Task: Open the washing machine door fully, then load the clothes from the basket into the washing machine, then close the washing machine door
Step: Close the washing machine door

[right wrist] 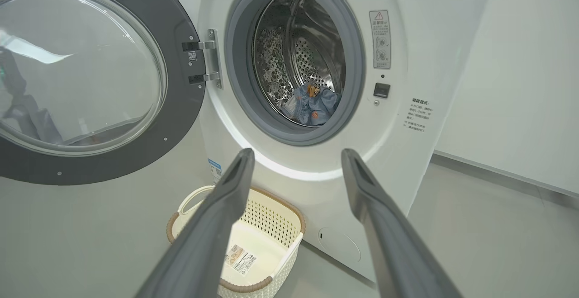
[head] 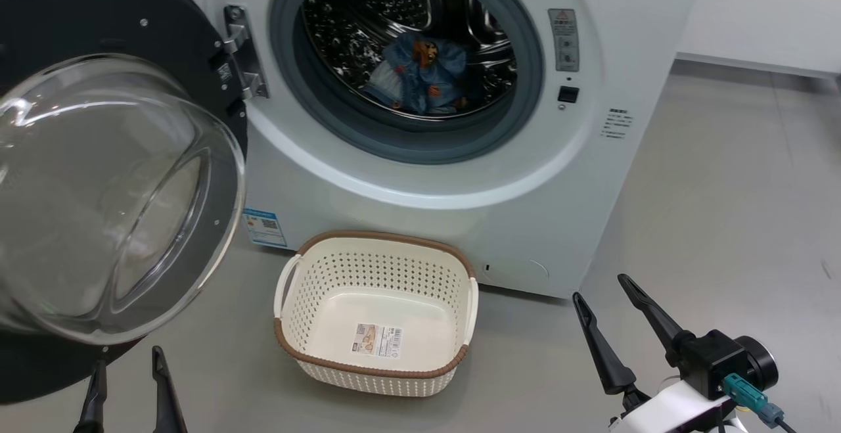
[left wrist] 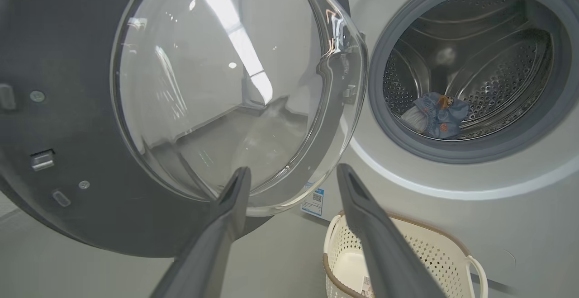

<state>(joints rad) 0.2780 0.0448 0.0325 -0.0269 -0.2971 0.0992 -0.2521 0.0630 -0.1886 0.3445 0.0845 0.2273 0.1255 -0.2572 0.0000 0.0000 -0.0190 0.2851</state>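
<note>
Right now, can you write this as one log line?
door open; clothes in drum; basket holds no clothes; left gripper open; right gripper open; next: close door

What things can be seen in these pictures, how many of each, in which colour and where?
washing machine: one, white, straight ahead.
washing machine door: one, black with clear glass, swung open at left.
clothes: one bundle, mostly light blue, inside the drum.
basket: one, cream with brown rim, on the floor before the machine.
paper label: one, white, on the basket's bottom.
blue sticker: one, low on the machine's front.
left gripper: one, dark, open, below the door.
right gripper: one, dark, open, right of the basket.
</note>
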